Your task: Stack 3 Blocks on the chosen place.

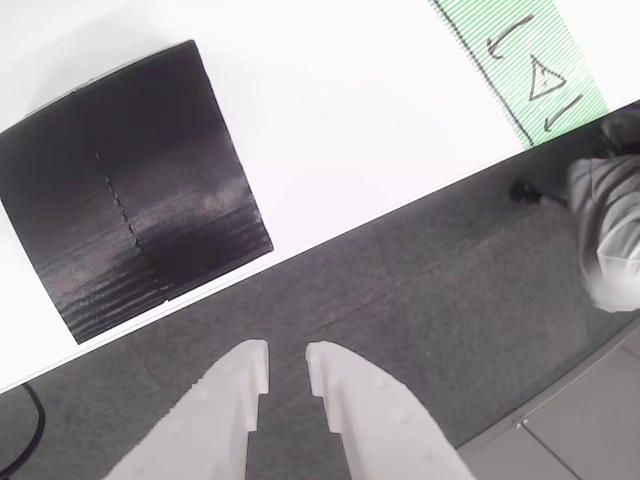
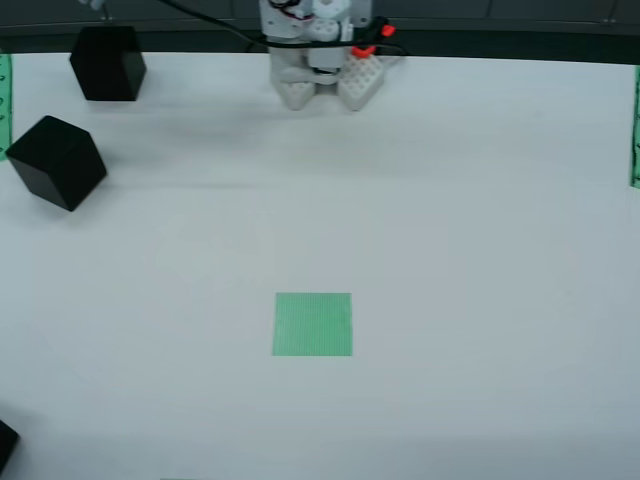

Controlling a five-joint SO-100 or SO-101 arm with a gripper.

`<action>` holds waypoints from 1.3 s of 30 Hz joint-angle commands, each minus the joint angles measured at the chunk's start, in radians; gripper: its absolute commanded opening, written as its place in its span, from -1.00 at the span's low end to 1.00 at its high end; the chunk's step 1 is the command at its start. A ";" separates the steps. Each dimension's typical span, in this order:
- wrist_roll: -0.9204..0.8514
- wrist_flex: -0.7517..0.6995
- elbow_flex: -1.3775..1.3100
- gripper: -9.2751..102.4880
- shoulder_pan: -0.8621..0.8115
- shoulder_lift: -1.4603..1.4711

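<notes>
Claw (image 1: 287, 365) slightly spread, empty; black block (image 1: 130, 240) just ahead, left, apart.

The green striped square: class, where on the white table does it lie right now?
In the view from above, the green striped square lies bare near the table's centre, slightly toward the near edge, well right of the two black cubes at far left.

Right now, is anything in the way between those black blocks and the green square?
Nothing visible. From above, two blocks sit far left, and bare white table runs from them to the empty green square.
</notes>
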State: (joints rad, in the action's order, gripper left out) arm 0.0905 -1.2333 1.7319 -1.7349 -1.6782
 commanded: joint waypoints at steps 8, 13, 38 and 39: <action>-0.008 0.124 0.055 -0.84 0.035 0.077; -0.008 0.160 0.098 -0.84 0.081 0.095; -0.008 0.080 0.120 -0.84 0.586 0.060; -0.008 0.078 0.117 -0.83 0.615 0.051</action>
State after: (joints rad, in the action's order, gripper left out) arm 0.0905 -1.1397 1.8607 -1.1904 -1.5769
